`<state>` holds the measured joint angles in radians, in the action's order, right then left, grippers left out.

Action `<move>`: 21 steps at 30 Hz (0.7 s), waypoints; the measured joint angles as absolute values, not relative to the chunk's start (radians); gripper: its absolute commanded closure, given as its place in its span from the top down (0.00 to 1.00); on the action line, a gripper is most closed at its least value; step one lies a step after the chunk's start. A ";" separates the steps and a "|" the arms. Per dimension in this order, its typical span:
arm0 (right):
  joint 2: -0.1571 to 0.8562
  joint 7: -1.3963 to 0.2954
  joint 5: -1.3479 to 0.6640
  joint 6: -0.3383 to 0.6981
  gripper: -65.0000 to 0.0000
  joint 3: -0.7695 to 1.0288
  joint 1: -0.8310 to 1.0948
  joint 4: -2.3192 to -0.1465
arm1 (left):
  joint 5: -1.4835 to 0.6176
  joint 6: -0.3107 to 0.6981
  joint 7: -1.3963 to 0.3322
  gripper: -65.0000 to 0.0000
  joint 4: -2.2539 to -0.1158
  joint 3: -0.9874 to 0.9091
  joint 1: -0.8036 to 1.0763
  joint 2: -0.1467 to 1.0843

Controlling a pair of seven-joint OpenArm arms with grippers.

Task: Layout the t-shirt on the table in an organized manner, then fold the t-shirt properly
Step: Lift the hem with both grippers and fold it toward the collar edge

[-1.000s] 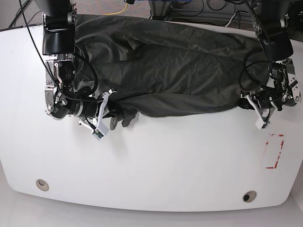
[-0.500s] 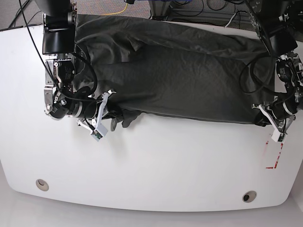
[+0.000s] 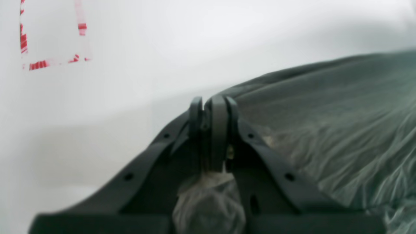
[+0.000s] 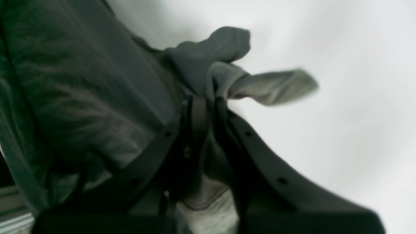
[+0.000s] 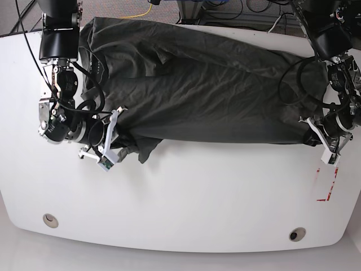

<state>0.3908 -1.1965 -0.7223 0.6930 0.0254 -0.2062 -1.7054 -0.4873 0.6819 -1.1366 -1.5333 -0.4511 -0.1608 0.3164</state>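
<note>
1. Base view: the dark t-shirt [image 5: 208,90] lies stretched in a wide band across the upper half of the white table [image 5: 186,203], its lower hem running from left of centre to the far right. At frame left the right gripper [image 5: 115,144] pinches one corner of the hem; at frame right the left gripper [image 5: 312,134] is clamped on the opposite corner. A red tape rectangle [image 5: 327,180] sits at lower right, just below that gripper, and two grommet holes [image 5: 50,219] mark the near edge of the table.

2. Left wrist view: the left gripper [image 3: 213,107] is closed tight, cloth bunched behind the fingertips, with the t-shirt [image 3: 341,123] spreading away to the right — red tape [image 3: 39,64] shows in the upper left corner.

3. Right wrist view: the right gripper [image 4: 203,104] is pressed closed on a fold of the t-shirt [image 4: 81,81], a loose tail of fabric poking out past the tips toward the right — the white table [image 4: 341,97] fills the right of the frame.
</note>
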 measured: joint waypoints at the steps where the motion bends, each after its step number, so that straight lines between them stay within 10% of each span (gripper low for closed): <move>1: 0.395 -1.195 -0.723 0.693 0.01 0.025 -0.195 -1.717 | -0.487 0.682 -1.137 0.02 -1.542 -0.451 -0.153 0.316; 21: 0.413 -1.189 -0.730 0.699 0.02 0.140 0.105 -1.917 | -0.500 0.689 -1.135 0.02 -1.637 -0.450 0.016 0.363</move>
<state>0.4129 -1.1893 -0.7300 0.6991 0.1402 0.1051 -1.9171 -0.5003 0.6891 -1.1355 -1.6375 -0.4500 0.0162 0.3630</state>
